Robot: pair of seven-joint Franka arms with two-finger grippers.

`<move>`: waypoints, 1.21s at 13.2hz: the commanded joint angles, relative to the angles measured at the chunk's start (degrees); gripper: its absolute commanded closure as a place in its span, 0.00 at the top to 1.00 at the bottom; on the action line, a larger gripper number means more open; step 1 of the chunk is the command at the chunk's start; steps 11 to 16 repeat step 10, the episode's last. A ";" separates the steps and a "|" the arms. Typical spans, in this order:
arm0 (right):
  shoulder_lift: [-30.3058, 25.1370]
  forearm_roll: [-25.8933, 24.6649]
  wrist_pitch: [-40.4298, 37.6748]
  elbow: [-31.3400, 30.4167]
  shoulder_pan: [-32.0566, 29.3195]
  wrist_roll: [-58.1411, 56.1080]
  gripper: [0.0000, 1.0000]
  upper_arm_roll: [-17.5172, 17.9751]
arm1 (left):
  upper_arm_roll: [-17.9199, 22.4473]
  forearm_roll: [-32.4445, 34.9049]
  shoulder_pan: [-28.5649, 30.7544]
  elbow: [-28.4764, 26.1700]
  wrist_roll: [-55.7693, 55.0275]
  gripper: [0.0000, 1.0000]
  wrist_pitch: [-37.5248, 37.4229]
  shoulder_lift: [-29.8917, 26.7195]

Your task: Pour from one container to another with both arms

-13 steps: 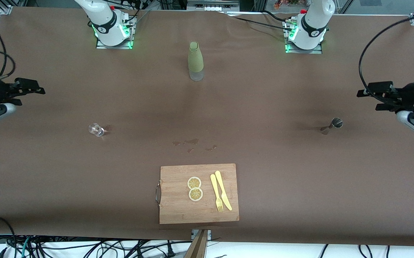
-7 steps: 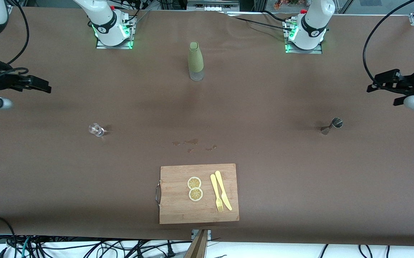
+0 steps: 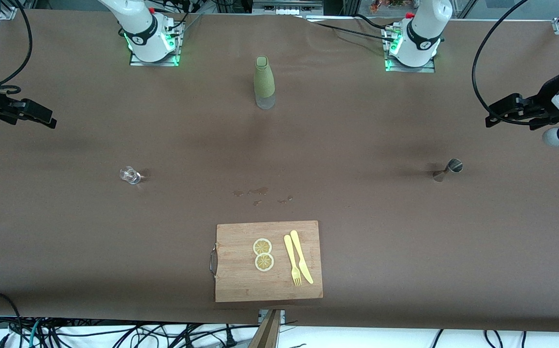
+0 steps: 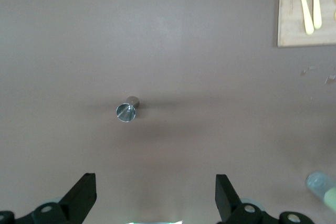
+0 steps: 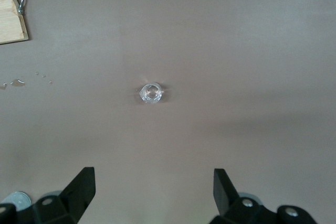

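A small clear glass [image 3: 129, 174] [image 5: 151, 93] stands toward the right arm's end of the table. A metal jigger [image 3: 451, 167] [image 4: 126, 112] stands toward the left arm's end. A green bottle with a clear base [image 3: 264, 82] [image 4: 323, 187] is upright between the two arm bases. My right gripper [image 3: 41, 115] [image 5: 153, 179] hangs open and empty high over its end of the table, short of the glass. My left gripper [image 3: 496, 112] [image 4: 156, 182] hangs open and empty high over the other end, short of the jigger.
A wooden cutting board [image 3: 241, 280] lies near the table's front edge, with two lemon slices [image 3: 263, 254], a yellow fork [image 3: 292, 261] and a yellow knife [image 3: 301, 257] on it. A few wet spots [image 3: 260, 192] mark the cloth between board and bottle.
Both arms have swung, and their grippers now sit slightly closer to the bases' side. Glass, jigger and bottle have not moved.
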 commanded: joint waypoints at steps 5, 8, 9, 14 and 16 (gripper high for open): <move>0.45 0.36 0.01 0.74 0.55 -1.06 1.00 -0.40 | -2.71 0.96 0.48 0.35 -3.10 1.00 2.82 0.27; 0.45 0.27 -0.08 0.74 0.55 -1.06 1.00 -0.32 | -2.62 -1.14 1.44 0.44 -3.02 1.00 2.74 0.54; 0.45 0.27 0.01 0.74 0.55 -1.15 1.00 -0.40 | -2.62 -1.15 1.45 0.44 -3.02 1.00 2.74 0.62; 0.45 0.27 0.01 0.74 0.55 -1.15 1.00 -0.32 | -2.62 -1.15 1.45 0.44 -3.10 1.00 2.74 0.62; 0.45 0.27 0.01 0.74 0.55 -1.15 1.00 -0.32 | -2.62 -1.15 1.45 0.44 -3.10 1.00 2.74 0.62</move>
